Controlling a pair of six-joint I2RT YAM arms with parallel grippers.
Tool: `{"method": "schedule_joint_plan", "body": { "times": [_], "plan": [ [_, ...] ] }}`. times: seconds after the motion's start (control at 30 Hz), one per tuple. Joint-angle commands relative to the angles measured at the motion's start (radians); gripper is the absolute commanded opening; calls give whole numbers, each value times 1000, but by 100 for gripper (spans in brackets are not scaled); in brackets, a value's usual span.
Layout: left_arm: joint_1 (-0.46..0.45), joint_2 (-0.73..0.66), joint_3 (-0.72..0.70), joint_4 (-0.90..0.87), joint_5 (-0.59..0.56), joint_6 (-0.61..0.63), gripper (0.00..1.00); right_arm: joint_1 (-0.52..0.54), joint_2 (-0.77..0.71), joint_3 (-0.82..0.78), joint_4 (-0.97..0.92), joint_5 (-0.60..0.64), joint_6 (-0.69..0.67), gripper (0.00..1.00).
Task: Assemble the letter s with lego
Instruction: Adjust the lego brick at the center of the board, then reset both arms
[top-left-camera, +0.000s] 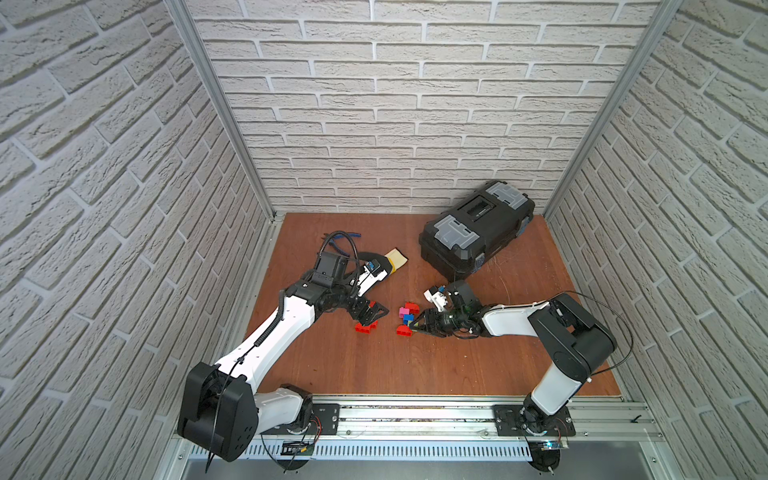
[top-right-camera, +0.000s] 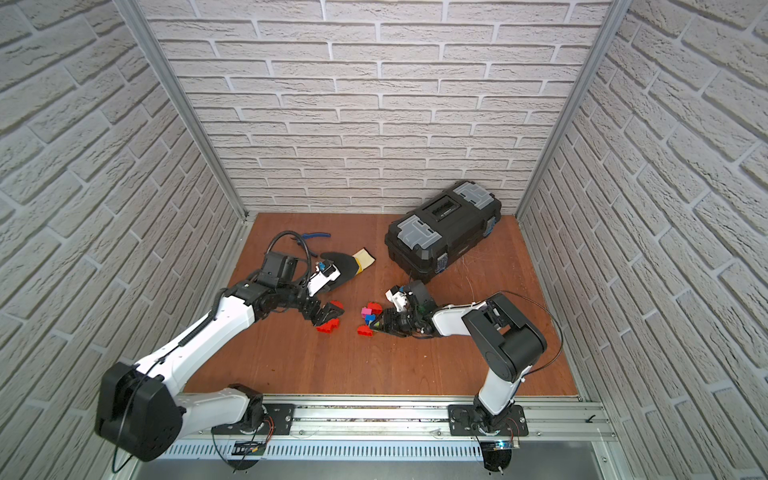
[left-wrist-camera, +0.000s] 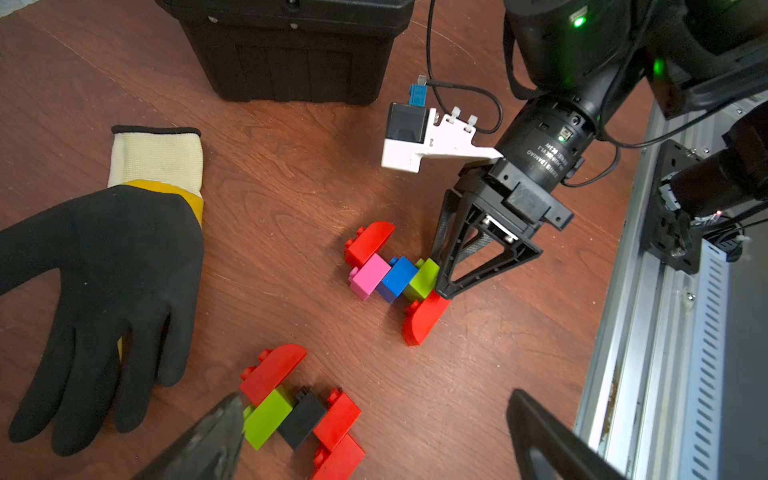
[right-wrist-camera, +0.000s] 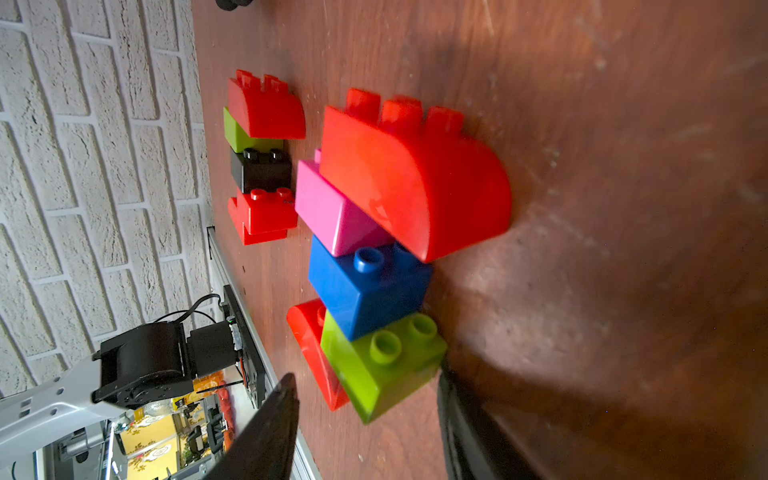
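left gripper (left-wrist-camera: 376, 399): spread wide, empty, over left lego cluster (left-wrist-camera: 299, 411) | right gripper (right-wrist-camera: 366, 374): partly parted, loosely astride lime brick (left-wrist-camera: 424, 278)

Mid table (top-left-camera: 374, 365), the left lego bunch (top-left-camera: 365, 328) lies beside the right lego bunch (top-left-camera: 409, 309) (gap between). Glove (left-wrist-camera: 104, 270) behind; toolbox (top-left-camera: 473, 232) by back right corner.

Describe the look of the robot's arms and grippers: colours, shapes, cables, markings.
White shells, black joints on left arm and right arm. A ribbed black cable conduit runs along the left one. The left gripper and right gripper are black, triangular open frames. White lettering marks the right wrist motor.
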Motion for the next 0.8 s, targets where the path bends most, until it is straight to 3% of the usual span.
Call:
{"method": "schedule_joint_plan", "body": {
  "times": [0.0, 0.27, 0.5, 0.77],
  "plan": [
    [12, -13, 23, -2, -15, -12, 98, 5, -63, 21, -61, 28, -46, 57],
    [54, -26, 43, -17, -124, -97, 98, -55, -218, 65, -310, 89, -218, 60],
    [183, -73, 5, 20, -284, -268, 98, -110, -447, 118, -537, 338, -499, 70],
    [338, -88, -108, 193, -569, -433, 98, -254, -638, 27, -517, 560, -633, 86]
  ]
}}
